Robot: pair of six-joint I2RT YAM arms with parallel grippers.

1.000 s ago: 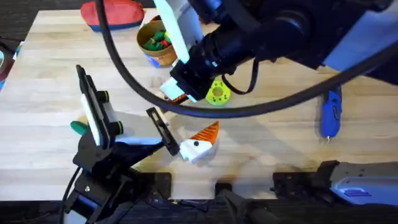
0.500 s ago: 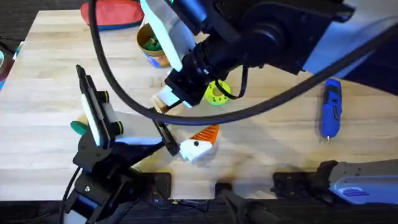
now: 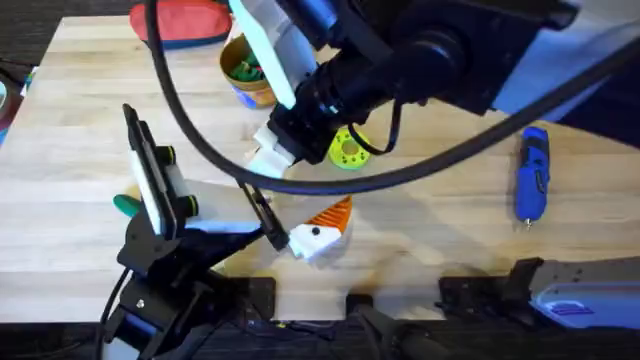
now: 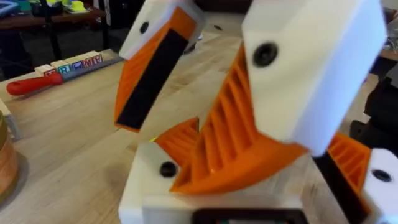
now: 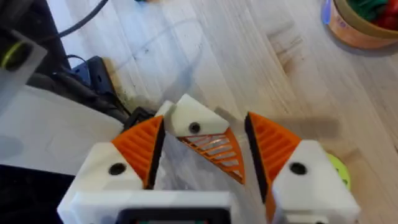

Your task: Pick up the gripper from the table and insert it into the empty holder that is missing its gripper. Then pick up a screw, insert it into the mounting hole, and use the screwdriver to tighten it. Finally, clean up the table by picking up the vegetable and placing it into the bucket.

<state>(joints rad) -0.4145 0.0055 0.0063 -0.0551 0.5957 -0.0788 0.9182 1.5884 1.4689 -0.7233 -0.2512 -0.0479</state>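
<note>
- Gripper (image 3: 333, 212) in the overhead view lies orange against the white holder (image 3: 308, 243) near the desk's (image 3: 440, 230) front edge, apparently seated. The right claw (image 3: 270, 155) hangs above them. The blue screwdriver (image 3: 531, 183) lies well apart to the right, and the bucket (image 3: 250, 72) stands at the back.
- Left wrist view: the left claw (image 4: 261, 134) stands apart with nothing clearly pinched. The right claw's two fingers hang close in front.
- Right wrist view: the right claw has its fingers spread either side of the holder, not gripping. The mounting hole (image 5: 194, 127) faces up beside the ribbed gripper.
- Judgement: insertion looks finished, and the screw already sits in the hole, so tightening is due. The next move calls for fetching the blue screwdriver and lining it up over that small hole without nudging the holder.
</note>
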